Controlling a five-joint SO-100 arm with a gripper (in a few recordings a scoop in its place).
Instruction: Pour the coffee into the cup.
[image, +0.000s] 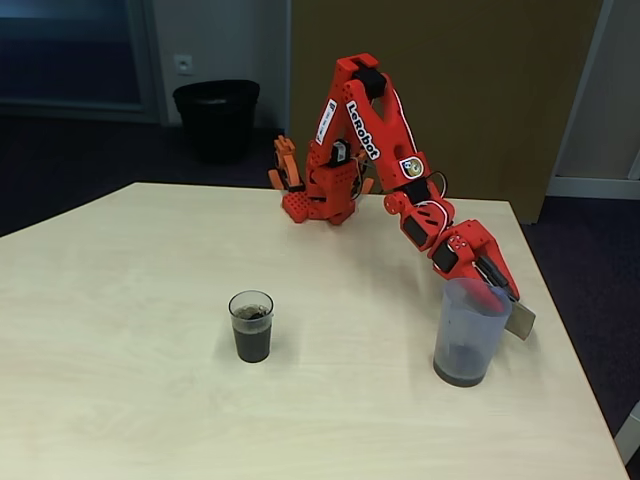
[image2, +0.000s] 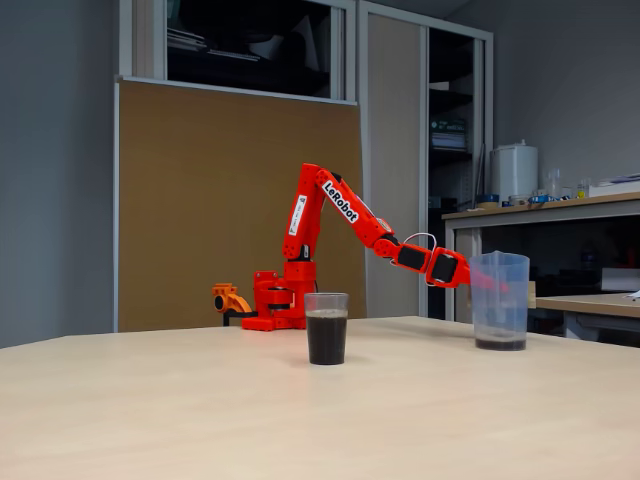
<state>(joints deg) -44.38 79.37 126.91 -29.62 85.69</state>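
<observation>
Table (image: 150, 400) of pale wood carries the red arm (image: 365, 130), which reaches down to the right in both fixed views to a tall translucent pitcher (image: 468, 335) standing upright near the right edge. Its gripper (image: 497, 290) sits at the pitcher's rim by the grey handle tab (image: 520, 320), though whether it pinches the tab cannot be told. Well apart to the left stands the cup (image: 251, 325), upright and mostly full of coffee (image: 252, 343), while only a dark layer lies in the pitcher's bottom.
</observation>
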